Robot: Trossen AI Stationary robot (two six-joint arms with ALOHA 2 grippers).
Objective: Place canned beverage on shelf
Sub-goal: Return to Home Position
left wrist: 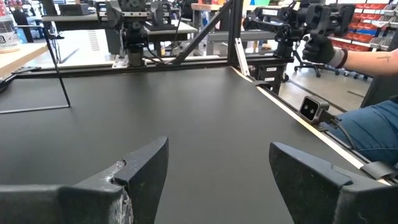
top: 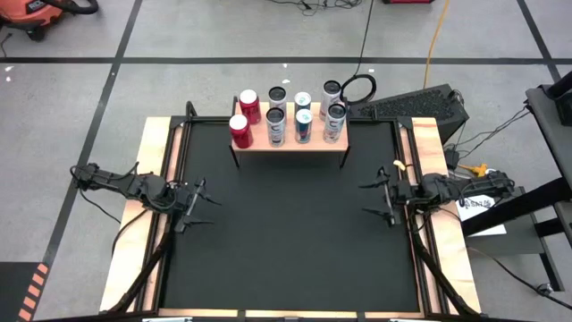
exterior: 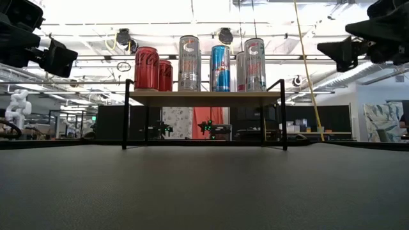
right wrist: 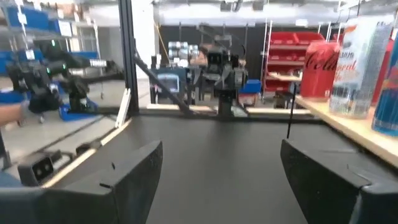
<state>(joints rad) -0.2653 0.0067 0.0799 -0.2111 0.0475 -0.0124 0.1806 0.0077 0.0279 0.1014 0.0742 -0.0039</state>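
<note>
The shelf [top: 259,143], a small wood-topped platform on thin black legs, stands at the far middle of the black mat [top: 286,241]. On it stand several cans: two red ones [top: 249,105] at its left end, then silver and blue ones [top: 304,125]. The low view shows the shelf [exterior: 204,98] with the red can [exterior: 146,68] and the blue can [exterior: 220,68] upright on top. My left gripper [top: 201,204] [left wrist: 217,149] hovers open at the mat's left side. At the right side my right gripper [top: 375,201] [right wrist: 222,149] is open too. Neither has anything between its fingers.
Wooden rails [top: 152,179] border the mat on the left and right. A black case [top: 420,103] and cables lie beyond the far right corner. A person's gloved hand [left wrist: 323,46] and a leg [left wrist: 373,130] show past the table in the left wrist view.
</note>
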